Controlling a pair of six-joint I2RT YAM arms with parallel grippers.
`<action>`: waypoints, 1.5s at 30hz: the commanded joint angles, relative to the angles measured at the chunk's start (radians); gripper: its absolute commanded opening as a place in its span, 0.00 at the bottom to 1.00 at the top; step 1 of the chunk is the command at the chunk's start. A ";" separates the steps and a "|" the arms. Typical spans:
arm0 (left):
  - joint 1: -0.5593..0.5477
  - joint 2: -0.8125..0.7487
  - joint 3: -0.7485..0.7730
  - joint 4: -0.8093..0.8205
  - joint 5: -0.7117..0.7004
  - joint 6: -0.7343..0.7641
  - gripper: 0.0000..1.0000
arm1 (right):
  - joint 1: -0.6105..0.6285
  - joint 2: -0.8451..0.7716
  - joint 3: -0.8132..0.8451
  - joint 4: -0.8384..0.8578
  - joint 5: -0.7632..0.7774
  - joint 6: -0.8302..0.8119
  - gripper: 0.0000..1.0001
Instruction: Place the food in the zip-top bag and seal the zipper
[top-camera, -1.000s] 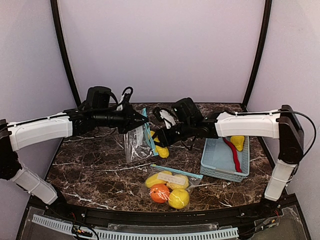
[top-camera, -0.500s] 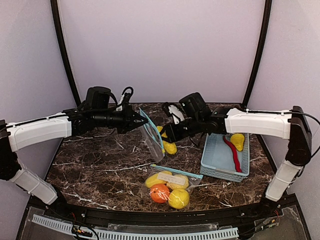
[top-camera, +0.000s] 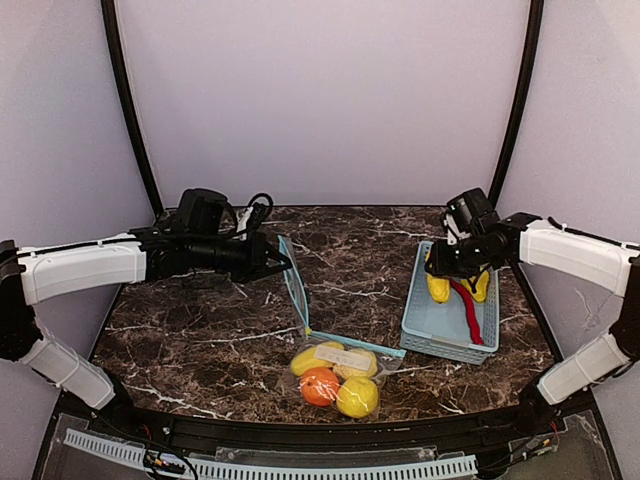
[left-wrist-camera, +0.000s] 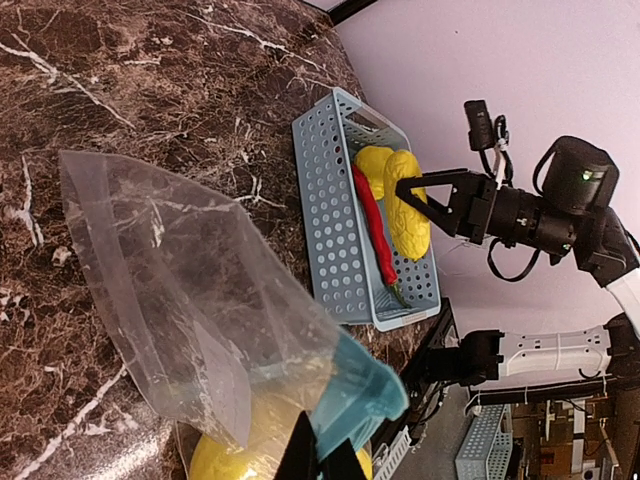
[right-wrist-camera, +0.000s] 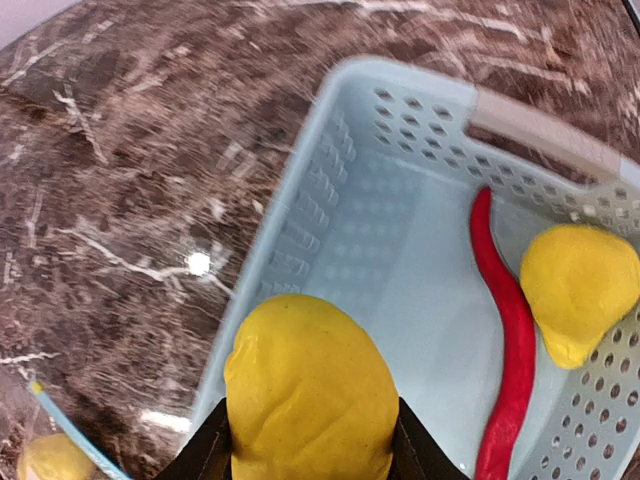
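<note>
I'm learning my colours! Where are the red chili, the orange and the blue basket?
red chili (right-wrist-camera: 512, 340): right wrist view, its middle.
orange (top-camera: 319, 386): top view, its middle.
blue basket (top-camera: 445, 347): top view, its near wall.

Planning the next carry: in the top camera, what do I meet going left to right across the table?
left gripper, jaws shut on the empty zip-top bag → bag with fruit → yellow food in the right gripper jaws → red chili in the blue basket.

We are looking down on the table (top-camera: 200, 330) from above, behind the arm bases. Left wrist camera is facing the basket (left-wrist-camera: 325, 215) from well across; right wrist camera is hanging close above it. All views are sharing it.
</note>
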 joint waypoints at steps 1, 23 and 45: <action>-0.015 -0.004 -0.015 -0.005 -0.007 0.025 0.01 | -0.064 0.016 -0.093 -0.051 0.021 0.064 0.36; -0.061 -0.058 -0.006 0.105 -0.171 -0.117 0.01 | 0.292 -0.033 0.125 0.106 -0.153 0.008 0.77; -0.081 -0.074 -0.031 0.152 -0.203 -0.145 0.01 | 0.556 0.222 0.301 0.179 -0.054 -0.049 0.34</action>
